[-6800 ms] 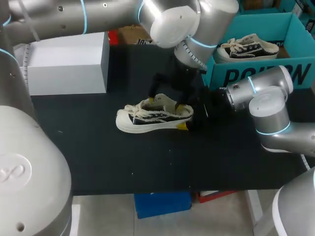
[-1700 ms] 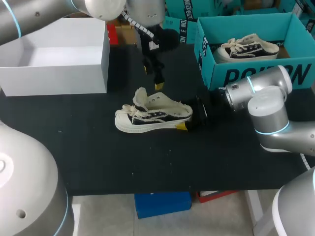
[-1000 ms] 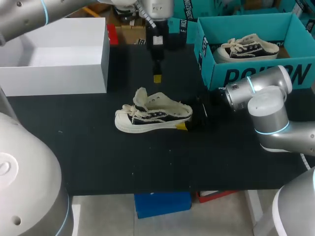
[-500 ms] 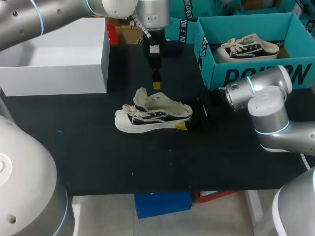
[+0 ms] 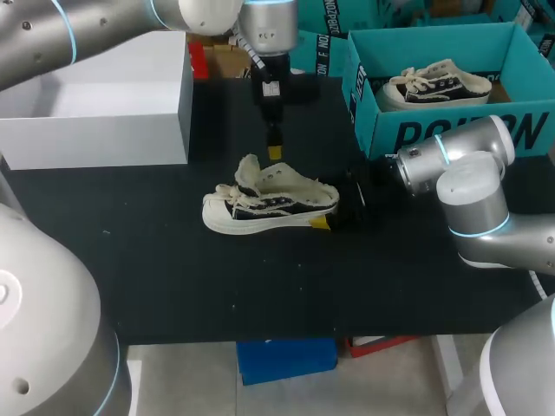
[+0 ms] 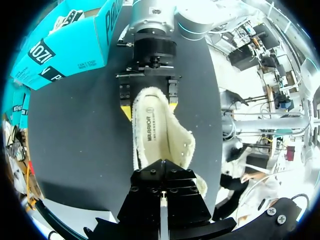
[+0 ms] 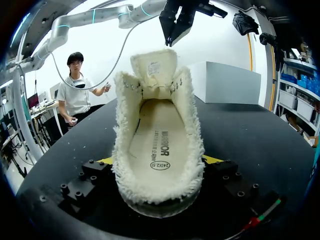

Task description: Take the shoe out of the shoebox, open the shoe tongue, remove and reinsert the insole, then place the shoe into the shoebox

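Note:
A black and cream shoe (image 5: 269,206) lies on the black table, toe to the left. Its tongue (image 5: 248,170) stands pulled up, and the fleecy insole (image 7: 157,142) lies inside the open shoe. My right gripper (image 5: 328,208) comes in from the right and is shut on the heel, one yellow-tipped finger (image 6: 125,110) on each side. My left gripper (image 5: 275,150) hangs shut and empty above the shoe's far side, pointing down. In the left wrist view, the left gripper (image 6: 161,172) is over the tongue end. The teal shoebox (image 5: 451,130) stands at the back right.
A second shoe (image 5: 438,85) lies inside the teal box. A white open box (image 5: 121,117) stands at the back left, close behind the shoe's toe end. Bare black table (image 5: 260,286) spreads in front of the shoe.
The left gripper, which earlier worked at the shoe and raised the tongue, rose and moved back a little from the shoe. Shoe and right arm have not moved.

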